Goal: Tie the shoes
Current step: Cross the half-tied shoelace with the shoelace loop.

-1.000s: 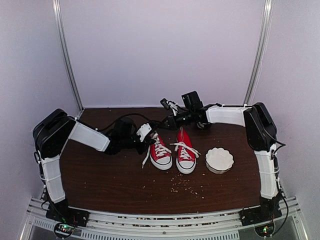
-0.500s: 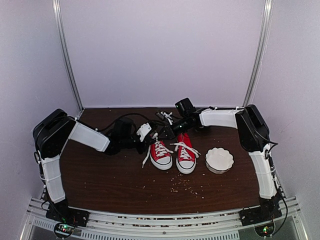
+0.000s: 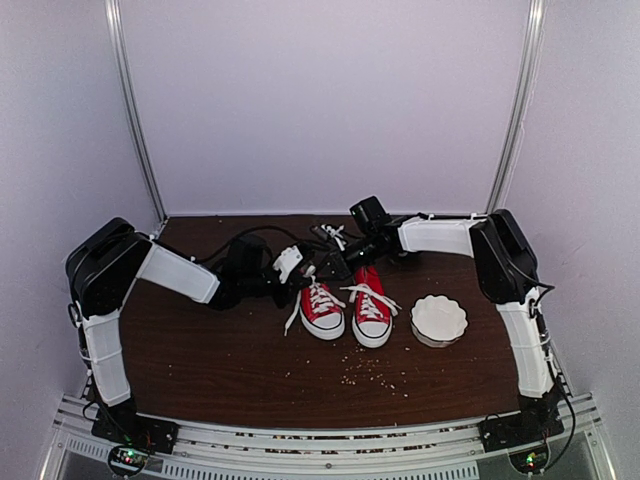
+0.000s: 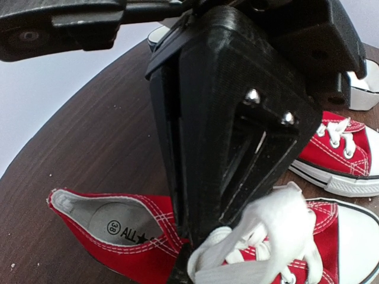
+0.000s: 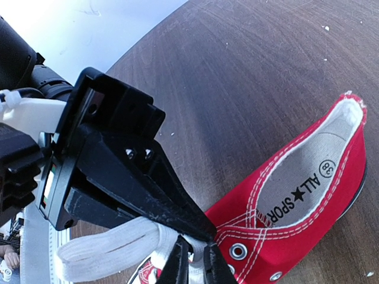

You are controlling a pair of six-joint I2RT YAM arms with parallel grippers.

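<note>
- Top view: dark wood table (image 3: 200,350) inside plain white walls (image 3: 320,100), with metal posts (image 3: 135,110) at the back corners and a slotted rail (image 3: 320,445) along the near edge.
- Crumbs (image 3: 375,375) lie scattered near the centre.
- Shoes (image 3: 322,308) stand side by side mid-table, toes toward the arm bases. A white bowl (image 3: 439,319) sits just right of them.
- Left pincer (image 3: 308,272) and right pincer (image 3: 338,262) meet over the heel ends.
- Left wrist: left pincer (image 4: 185,260) is together, clamped on a bunched lace (image 4: 266,231) above one shoe's opening. Pale specks dot the wood.
- Right wrist: right pincer (image 5: 194,266) has its fingers nearly together beside the lace (image 5: 112,245); cannot tell whether it grips. Bright wall shows beyond the table edge.
</note>
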